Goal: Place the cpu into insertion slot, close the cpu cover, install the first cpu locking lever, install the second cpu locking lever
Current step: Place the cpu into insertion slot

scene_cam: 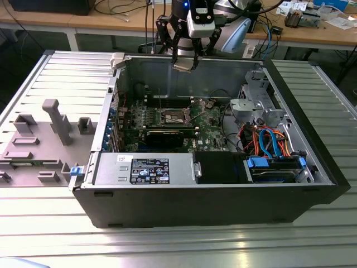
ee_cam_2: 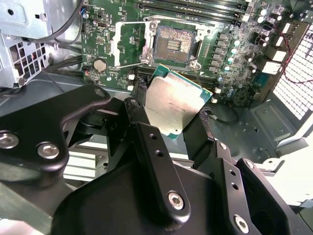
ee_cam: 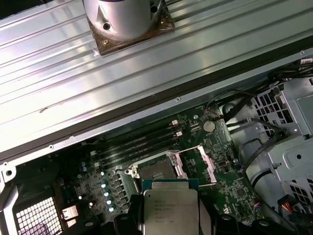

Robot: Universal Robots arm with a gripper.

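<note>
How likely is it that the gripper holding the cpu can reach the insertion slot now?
Probably yes. The gripper holds the cpu above the open case; the insertion slot lies bare, the cpu cover is swung aside, and nothing seems to stand between.

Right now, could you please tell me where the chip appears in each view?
Exterior view: chip in the tool, top middle, at the case back wall.
Second wrist view: chip between the black fingers, near the socket.
First wrist view: chip next to the socket.
Shared landmark: the open socket on the green board.
</note>
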